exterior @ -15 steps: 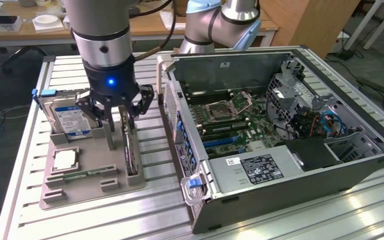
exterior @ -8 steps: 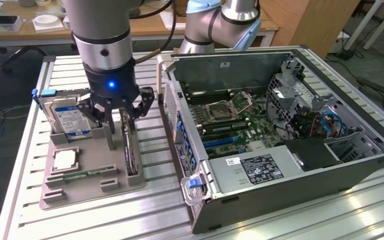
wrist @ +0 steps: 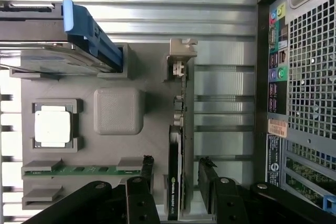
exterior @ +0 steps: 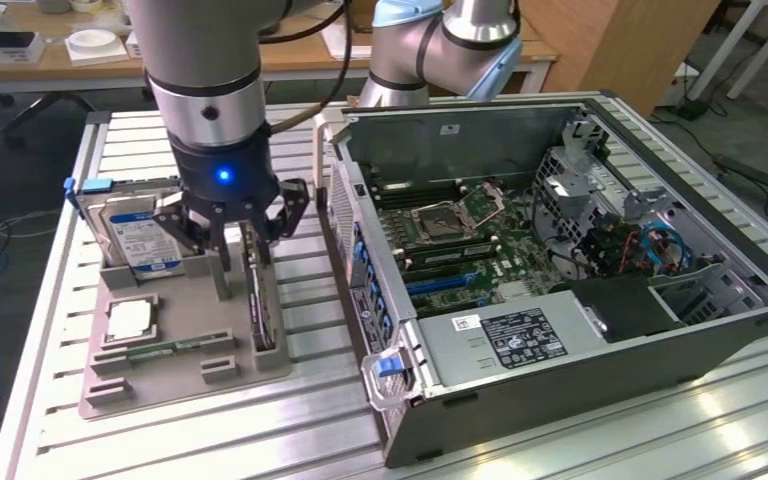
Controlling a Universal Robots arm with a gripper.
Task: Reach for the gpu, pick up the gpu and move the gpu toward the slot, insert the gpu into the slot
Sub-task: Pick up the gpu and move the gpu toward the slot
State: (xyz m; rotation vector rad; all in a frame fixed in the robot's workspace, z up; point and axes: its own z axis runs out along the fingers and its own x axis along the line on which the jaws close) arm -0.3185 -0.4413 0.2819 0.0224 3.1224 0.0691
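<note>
Gpu (wrist: 175, 182) is sitting on edge in the grey tray (wrist: 157, 114) on the slatted surface (exterior: 224, 430). The fingers (wrist: 207, 179) are spread open, one on each side of it. Further back, the blue slot (exterior: 440, 283) is inside the open PC case (exterior: 558, 400).

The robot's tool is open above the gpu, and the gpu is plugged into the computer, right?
The tool is open above the gpu, but the gpu stands on edge in the grey holder beside the computer, not plugged in. The wrist view shows it.
</note>
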